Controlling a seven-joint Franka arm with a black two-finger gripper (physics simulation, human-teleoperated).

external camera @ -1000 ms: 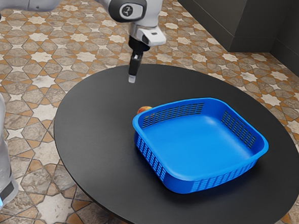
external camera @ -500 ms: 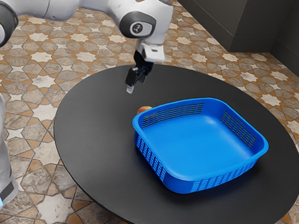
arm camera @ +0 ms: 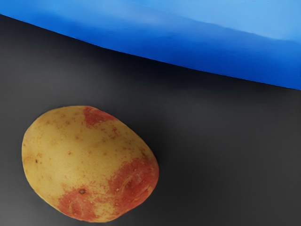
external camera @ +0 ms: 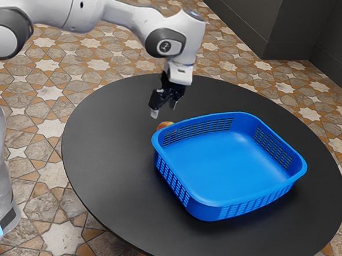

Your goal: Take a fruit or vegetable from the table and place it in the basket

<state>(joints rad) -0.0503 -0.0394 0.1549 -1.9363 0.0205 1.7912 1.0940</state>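
reading the potato (arm camera: pixel 91 164) lying on its side on the dark round table (external camera: pixel 108 149). calling 12 o'clock straight from it to the basket (external camera: pixel 228 159) in the wrist view: long axis runs roughly 9:30 to 3:30, so close to parallel with the basket wall. skin is yellow, big red patch at the 3:30 end, another at 6, smaller one at 12.

rest of the clocks are exterior view, 12 = away from that camera. potato sits outside the basket, just off its 10 o'clock corner, partly hidden by the rim. wrist view gives me a strip of table between potato and wall, so near, not touching.

basket is blue, upright, rounded corners, slotted walls, smooth floor showing across the inside. potato is the only produce i see.

my gripper (external camera: pixel 164 110) is released: two fingers spread, nothing pinched, tips above the potato and slightly toward 12. hand hangs over the table outside the basket.

edges: table runs wide from the potato out to 8 and 9 o'clock, with a good stretch toward 12 too. tight side is toward 4, where the basket wall stands. basket's 3 o'clock corner is nearer the table edge than the potato is.
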